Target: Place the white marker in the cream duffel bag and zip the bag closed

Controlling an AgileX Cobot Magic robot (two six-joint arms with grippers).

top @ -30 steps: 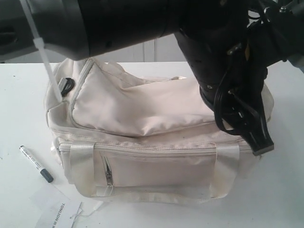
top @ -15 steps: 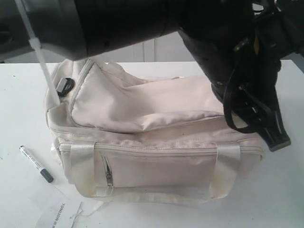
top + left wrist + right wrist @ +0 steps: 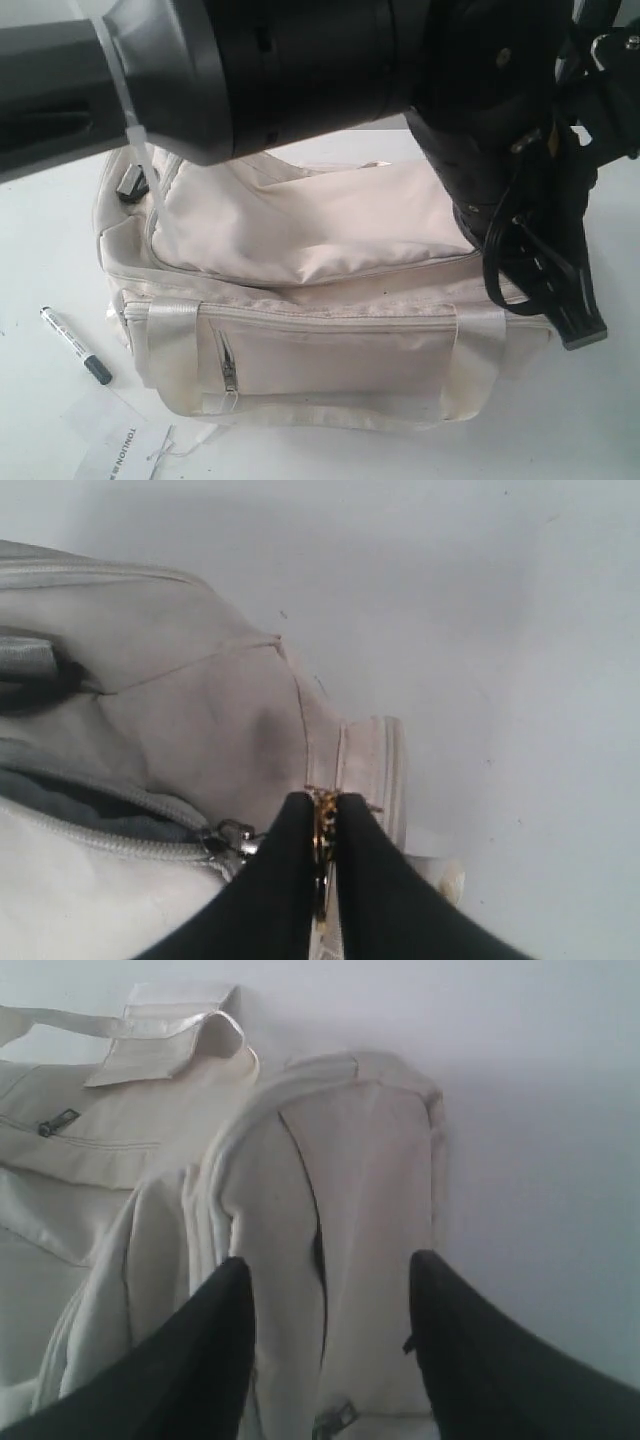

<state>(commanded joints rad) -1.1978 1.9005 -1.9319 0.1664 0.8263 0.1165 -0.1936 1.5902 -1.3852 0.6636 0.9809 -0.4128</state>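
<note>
The cream duffel bag sits mid-table, its curved top flap lying loosely. The white marker, black cap toward the front, lies on the table left of the bag, far from both grippers. My right arm reaches across, and my left gripper is shut on the gold zipper pull at the bag's right end. The zip beside it gapes, showing grey lining. My right gripper is open, its fingers straddling an end of the bag; the exterior view hides it.
A printed white paper sheet lies at the front left by the marker. The right arm's thick grey and black link blocks the upper part of the exterior view. The right arm stands at the top right. A grey buckle sits on the bag's left end.
The left gripper has stayed at the bag's right end, holding the zipper pull. The right arm's big link now sits lower in the view.
</note>
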